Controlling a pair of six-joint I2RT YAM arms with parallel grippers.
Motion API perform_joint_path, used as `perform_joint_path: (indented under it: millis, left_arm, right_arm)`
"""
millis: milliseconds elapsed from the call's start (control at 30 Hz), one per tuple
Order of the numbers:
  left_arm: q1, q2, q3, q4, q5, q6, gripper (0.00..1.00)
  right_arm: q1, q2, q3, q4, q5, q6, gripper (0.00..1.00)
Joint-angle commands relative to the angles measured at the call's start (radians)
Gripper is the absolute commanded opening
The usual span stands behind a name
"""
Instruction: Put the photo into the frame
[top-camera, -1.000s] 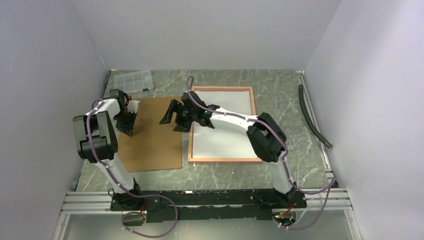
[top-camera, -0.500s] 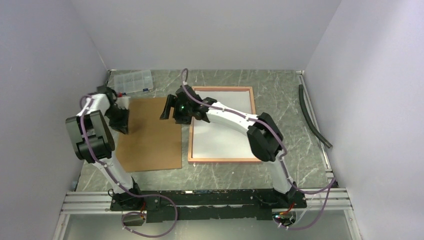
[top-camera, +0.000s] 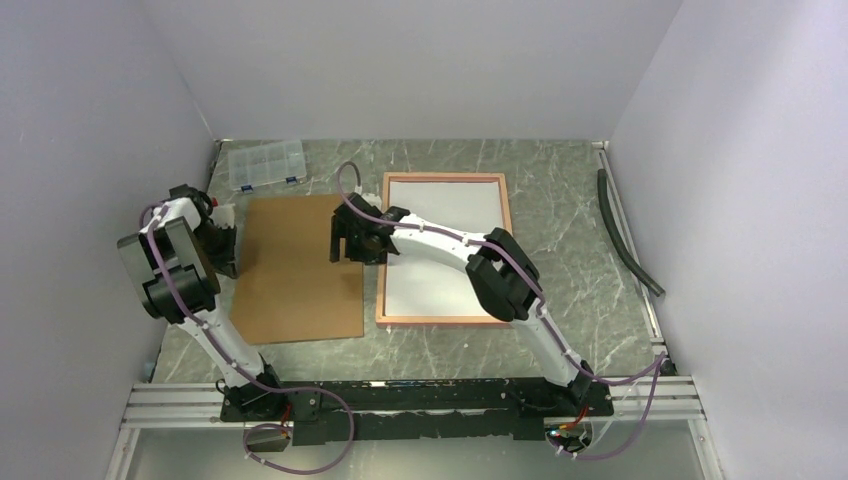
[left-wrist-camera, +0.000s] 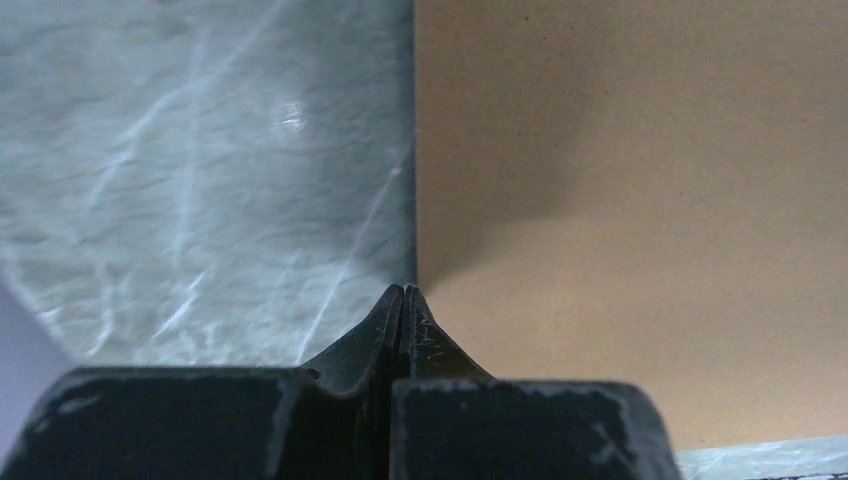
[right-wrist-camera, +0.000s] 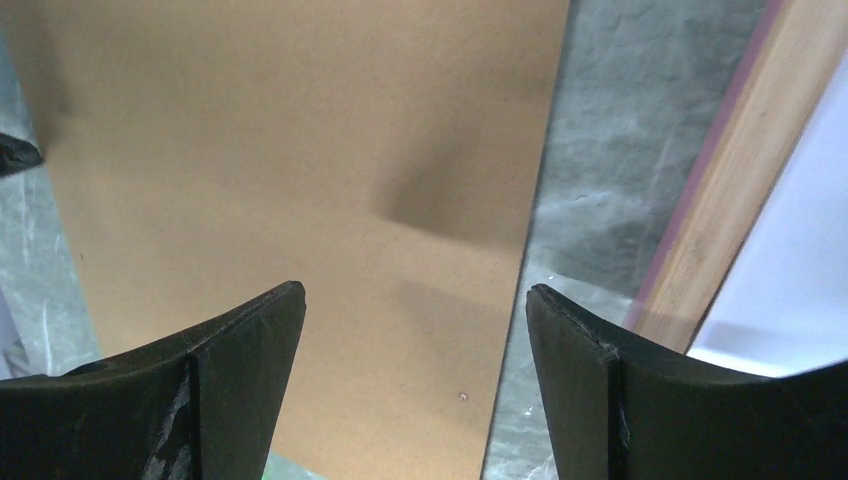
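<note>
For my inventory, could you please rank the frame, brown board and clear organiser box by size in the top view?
1. frame and brown board: too alike to rank.
2. clear organiser box: clearly smallest.

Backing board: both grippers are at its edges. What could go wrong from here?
1. The left gripper is shut at the left edge of the backing board; it may only shove the flat board, not lift it.
2. The right gripper hangs open over the board's right edge, close to the frame; descending, a finger could catch the frame and shift the photo lying inside.
</note>
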Motion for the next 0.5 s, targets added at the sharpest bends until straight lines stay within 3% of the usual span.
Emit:
perform_joint_path:
  millis: [0,300,467]
  left_arm:
    - [-0.029,0.030,-0.026,0.062,0.003,-0.053,0.03]
    - [-0.127,0.070,-0.050,0.042,0.053,-0.105,0.03]
    - [-0.146,0.074,-0.072,0.056,0.041,-0.113,0.03]
  right_arm:
    - [-0.002,0.001,0.043,-0.010,0.084,-0.003,0.86]
    - [-0.002,0.118,0.160,-0.067,0.046,0.011,0.86]
    - [-0.002,0.106,0.157,-0.082,0.070,0.010,0.86]
